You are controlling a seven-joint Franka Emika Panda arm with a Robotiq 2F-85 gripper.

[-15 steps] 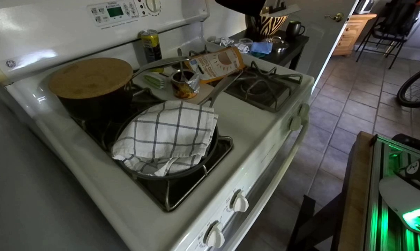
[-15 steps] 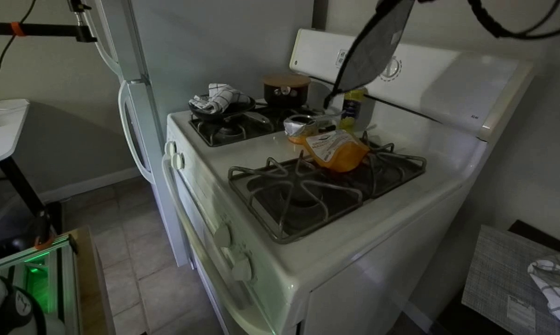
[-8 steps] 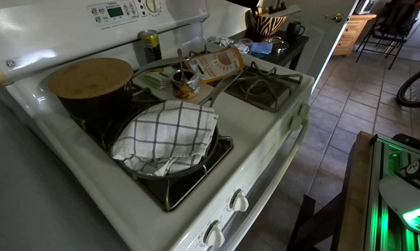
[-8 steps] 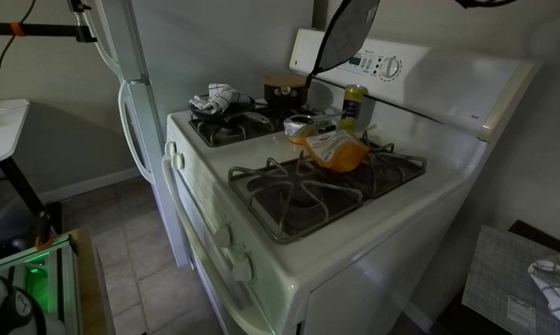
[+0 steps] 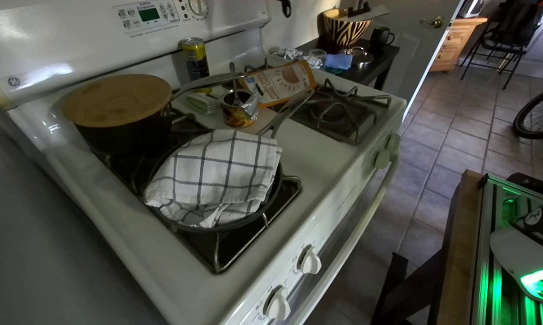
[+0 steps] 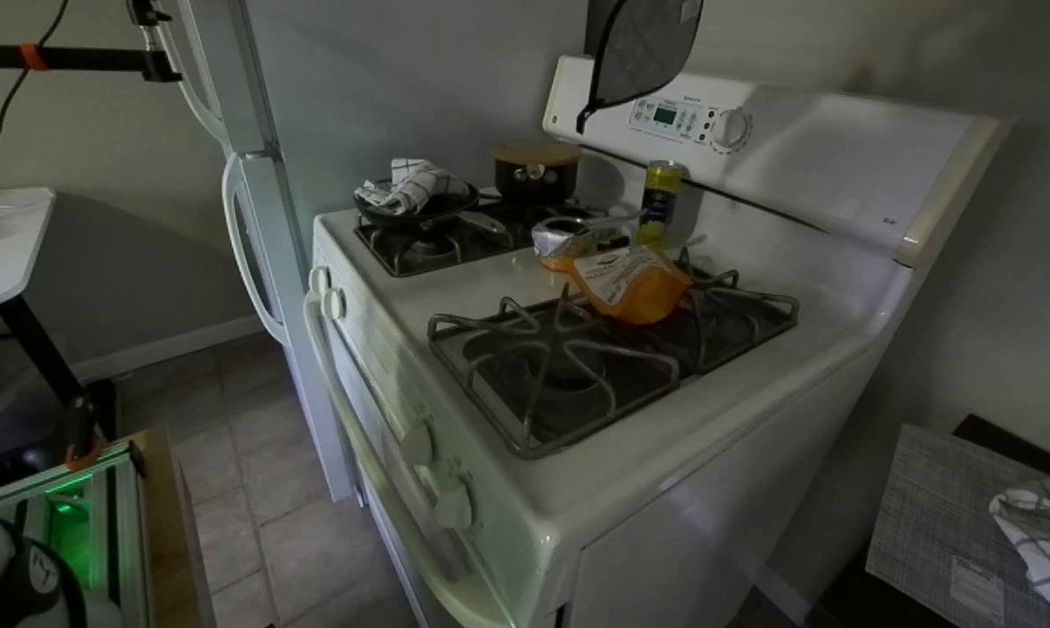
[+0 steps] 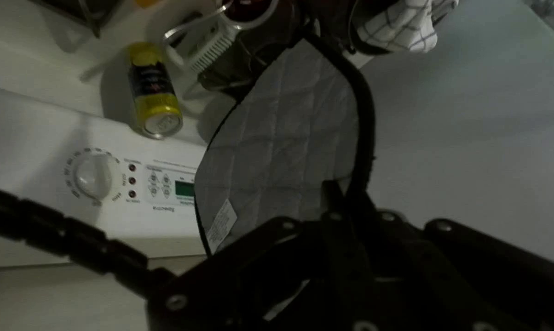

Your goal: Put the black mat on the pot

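The gripper (image 7: 344, 195) pinched the mat (image 7: 281, 138) by its edge, likely the best hold; it seemed light and floppy.

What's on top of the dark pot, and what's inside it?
A flat, round, tan-brown cover lies on the pot; the black-edged mat hangs clear of it. The cover hides the inside.
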